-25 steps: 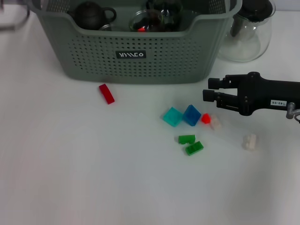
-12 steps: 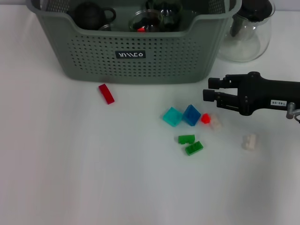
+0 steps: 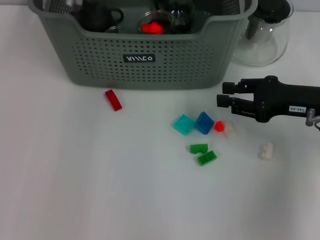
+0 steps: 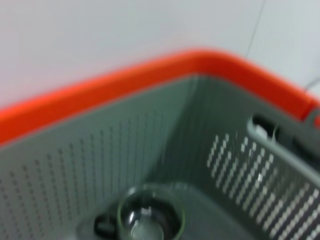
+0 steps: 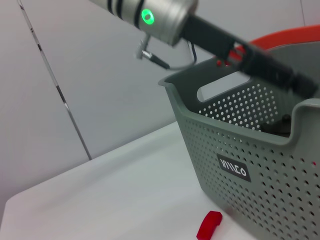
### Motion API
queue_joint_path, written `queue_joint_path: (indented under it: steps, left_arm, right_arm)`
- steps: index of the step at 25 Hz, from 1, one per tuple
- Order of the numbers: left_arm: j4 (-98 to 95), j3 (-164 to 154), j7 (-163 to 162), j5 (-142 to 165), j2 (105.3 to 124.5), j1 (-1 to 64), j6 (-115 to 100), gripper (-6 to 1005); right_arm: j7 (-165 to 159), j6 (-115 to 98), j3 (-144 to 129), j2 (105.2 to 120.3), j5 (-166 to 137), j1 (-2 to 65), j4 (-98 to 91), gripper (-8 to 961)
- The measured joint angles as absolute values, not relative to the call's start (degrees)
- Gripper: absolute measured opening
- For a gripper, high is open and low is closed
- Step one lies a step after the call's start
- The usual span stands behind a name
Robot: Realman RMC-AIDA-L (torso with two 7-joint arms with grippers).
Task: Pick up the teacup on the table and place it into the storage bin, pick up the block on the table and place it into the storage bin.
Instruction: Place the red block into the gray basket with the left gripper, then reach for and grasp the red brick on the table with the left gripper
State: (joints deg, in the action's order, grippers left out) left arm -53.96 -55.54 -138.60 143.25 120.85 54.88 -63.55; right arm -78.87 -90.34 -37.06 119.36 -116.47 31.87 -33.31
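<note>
Bearing a white-logo label (image 3: 139, 58), storage bin (image 3: 150, 65); right claw (image 3: 222, 95) released, empty

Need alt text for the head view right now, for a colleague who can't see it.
A grey-green storage bin holding glassware stands at the table's far edge, a glass pitcher beside it. Small coloured blocks lie scattered in front, and the right pincer hovers over the table near them.

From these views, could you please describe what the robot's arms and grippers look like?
The right gripper is matte black and boxy, with two stubby fingers, a small white label with dark print, and a metal fitting near the wrist. The left arm, seen from the right wrist view, has a silver cylindrical section with black bands and a green indicator light, a thin cable, then a black link extending over the storage bin.
</note>
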Motion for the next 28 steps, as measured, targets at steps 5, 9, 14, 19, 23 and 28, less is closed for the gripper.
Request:
queue_joint_path:
  steps: [5,9,14,19,23,28]
  left_arm:
    - [-70.5,-50.7,-133.0,127.1,122.26,44.0,-72.5,478]
    - [-73.1,-38.0,-114.8,105.7,123.76,34.4,-88.9,524]
    - [-62.1,-25.7,-91.9,98.5,123.71,27.9,-106.8,523]
    - [-54.3,-24.4,-75.0,112.9,124.76,23.5,-108.1,520]
    - [-43.0,-23.7,-65.8,121.6,124.59,24.1,-101.7,521]
    - [-36.0,-24.6,-60.9,124.3,124.59,25.4,-91.8,521]
  right_arm:
    - [-79.0,-90.4,-37.1,119.23,-116.3,31.8,-33.3,425]
    - [-79.0,-90.3,-36.9,119.26,-116.3,31.8,-33.3,425]
    - [-79.7,-90.3,-36.6,119.25,-116.2,32.0,-33.4,425]
    - [-82.5,-90.2,-36.1,118.85,-115.8,33.0,-33.7,425]
    - [-82.8,-90.6,-35.6,118.64,-114.6,33.1,-34.0,425]
    - [-83.1,-90.6,-35.5,118.26,-114.0,33.4,-34.0,425]
